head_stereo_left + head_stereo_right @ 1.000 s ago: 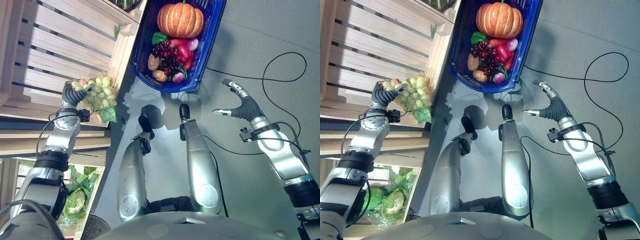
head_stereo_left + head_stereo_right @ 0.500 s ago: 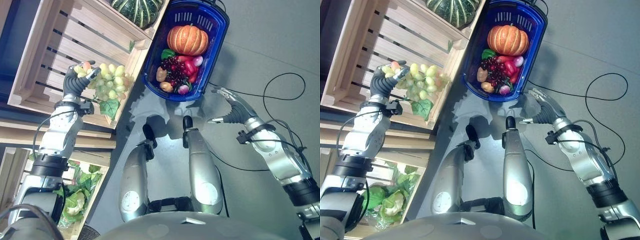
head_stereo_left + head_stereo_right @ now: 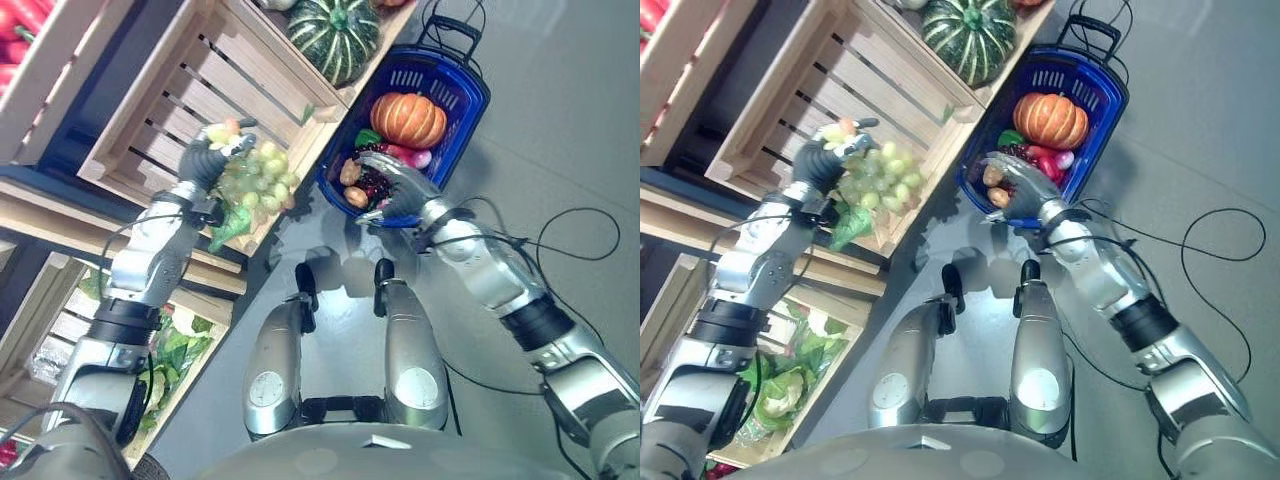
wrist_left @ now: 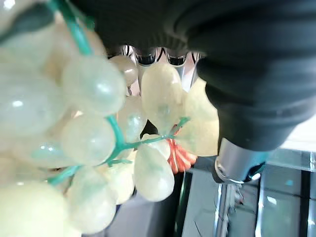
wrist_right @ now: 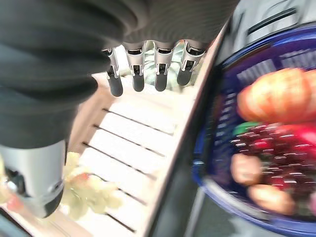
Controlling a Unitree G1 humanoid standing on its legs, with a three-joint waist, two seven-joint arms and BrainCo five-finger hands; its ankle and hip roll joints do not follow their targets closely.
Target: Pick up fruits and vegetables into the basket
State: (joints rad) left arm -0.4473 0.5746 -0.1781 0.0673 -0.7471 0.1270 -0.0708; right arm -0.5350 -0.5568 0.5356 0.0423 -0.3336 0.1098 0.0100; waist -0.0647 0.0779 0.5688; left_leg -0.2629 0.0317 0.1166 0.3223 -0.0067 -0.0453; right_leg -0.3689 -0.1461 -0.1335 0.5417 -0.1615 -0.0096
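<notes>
Lower crate: leafy greens (image 3: 175,350) are seen in the wooden crate (image 3: 60,320) nearest the robot, at the lower left of the head views.
Left hand: the left hand (image 3: 205,160) is raised in front of the slatted wooden crate (image 3: 180,110) and is curled round the stem end of a bunch of green grapes (image 3: 255,180).
Green grapes: the bunch is held clear of the crate slats, with its green leaf (image 3: 228,225) hanging below; in the left wrist view the pale grapes (image 4: 89,143) and their green stem are seen pressed against the dark cover of that hand.
Right hand: the right hand (image 3: 395,190) is held out with fingers straight and apart and nothing in it, at the near rim of the basket; in the right wrist view its fingertips (image 5: 148,79) are seen spread in a row.
Basket: a blue basket (image 3: 465,120) stands on the grey floor (image 3: 560,120) just beside the crate, well apart from the grapes.
Basket contents: an orange pumpkin (image 3: 408,118) lies at the far end; nearer are dark red grapes (image 3: 375,185), a green pepper (image 3: 366,137), red and pink pieces (image 3: 410,155) and brownish pieces (image 3: 352,172).
Far crate: a striped green pumpkin (image 3: 338,35) rests in the next crate beyond the slatted one.
Far left: red peppers (image 3: 22,25) are seen in another crate at the upper left corner.
</notes>
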